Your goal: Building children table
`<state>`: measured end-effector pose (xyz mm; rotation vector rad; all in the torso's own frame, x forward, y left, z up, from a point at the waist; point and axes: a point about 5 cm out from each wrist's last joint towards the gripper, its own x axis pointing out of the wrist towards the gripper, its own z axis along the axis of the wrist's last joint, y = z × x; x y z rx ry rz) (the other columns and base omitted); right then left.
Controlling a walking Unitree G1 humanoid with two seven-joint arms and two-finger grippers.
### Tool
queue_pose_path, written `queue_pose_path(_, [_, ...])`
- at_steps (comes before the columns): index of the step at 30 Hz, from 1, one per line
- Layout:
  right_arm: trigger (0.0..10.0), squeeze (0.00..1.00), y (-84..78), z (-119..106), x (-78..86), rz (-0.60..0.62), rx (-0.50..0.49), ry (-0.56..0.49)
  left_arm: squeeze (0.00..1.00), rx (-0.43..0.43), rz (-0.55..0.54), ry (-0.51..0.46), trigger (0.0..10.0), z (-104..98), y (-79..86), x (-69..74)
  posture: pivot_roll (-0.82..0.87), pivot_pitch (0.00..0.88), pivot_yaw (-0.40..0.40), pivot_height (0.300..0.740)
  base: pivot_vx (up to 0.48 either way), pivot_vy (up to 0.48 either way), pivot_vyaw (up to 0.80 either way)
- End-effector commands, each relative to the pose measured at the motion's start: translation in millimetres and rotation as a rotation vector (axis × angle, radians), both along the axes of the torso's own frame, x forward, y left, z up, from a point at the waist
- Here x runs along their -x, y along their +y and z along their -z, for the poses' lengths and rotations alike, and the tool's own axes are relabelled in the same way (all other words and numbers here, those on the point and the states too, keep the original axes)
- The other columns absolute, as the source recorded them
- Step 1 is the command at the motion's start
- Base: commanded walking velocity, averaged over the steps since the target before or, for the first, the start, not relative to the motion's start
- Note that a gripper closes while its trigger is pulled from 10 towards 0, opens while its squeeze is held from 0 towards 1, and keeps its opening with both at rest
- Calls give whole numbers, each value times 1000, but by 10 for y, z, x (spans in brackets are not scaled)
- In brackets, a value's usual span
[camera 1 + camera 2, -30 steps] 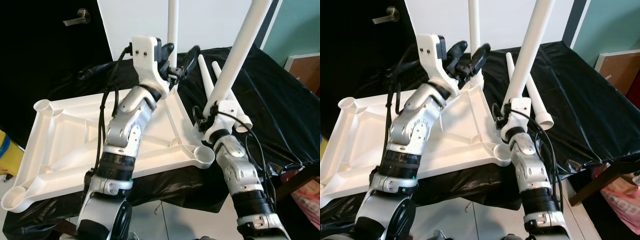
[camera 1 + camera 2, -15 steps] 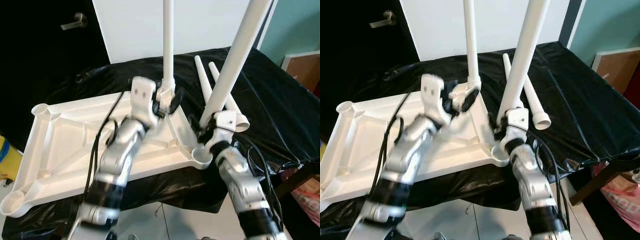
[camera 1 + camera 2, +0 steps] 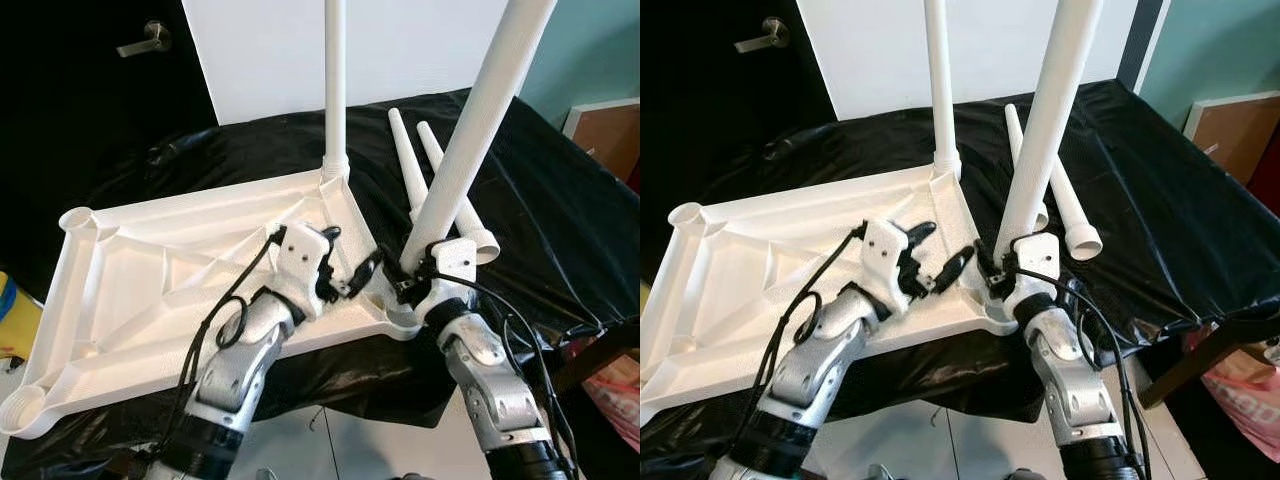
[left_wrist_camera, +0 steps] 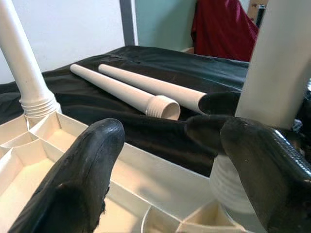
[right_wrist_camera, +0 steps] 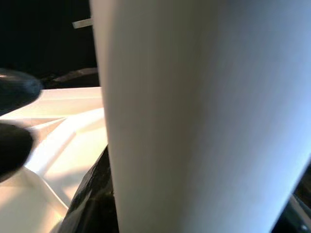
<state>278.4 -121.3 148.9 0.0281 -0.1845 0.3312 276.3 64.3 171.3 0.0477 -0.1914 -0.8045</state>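
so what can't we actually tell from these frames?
- Whether the held leg is seated in the corner socket: in the eye views the right tool covers the joint.
- Right tool's grip: in the right wrist view the leg blocks the fingers.
- Both upright legs' tops: cut off by the top edge, including the back leg.
- Left tool hovers open by the socket.

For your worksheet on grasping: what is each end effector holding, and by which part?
The right end effector grips a white table leg near its lower, threaded end, over the tabletop's corner socket. The left end effector is open and holds nothing.
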Motion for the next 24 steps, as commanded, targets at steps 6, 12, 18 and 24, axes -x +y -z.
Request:
queue_pose_path(6, [10000, 0, -40, 21, 65, 3, 4, 5, 0, 14, 91, -5, 10000, 16, 49, 127, -176, 37, 47, 740, 0, 0, 0])
queue_pose_path(12, [10000, 0, -43, 22, 81, 2, 4, 8, 0, -42, 184, 36, 10000, 121, 60, 256, -174, 29, 45, 740, 0, 0, 0])
queue_pose_path(18, [10000, 0, -32, 17, 93, -7, 6, 6, 0, -92, 233, 68, 10000, 210, 50, 346, -171, 26, 45, 740, 0, 0, 0])
queue_pose_path(24, [10000, 0, -23, 58, 117, -17, 17, 21, 0, -115, 244, 119, 10000, 315, 25, 398, -168, 24, 42, 740, 0, 0, 0])
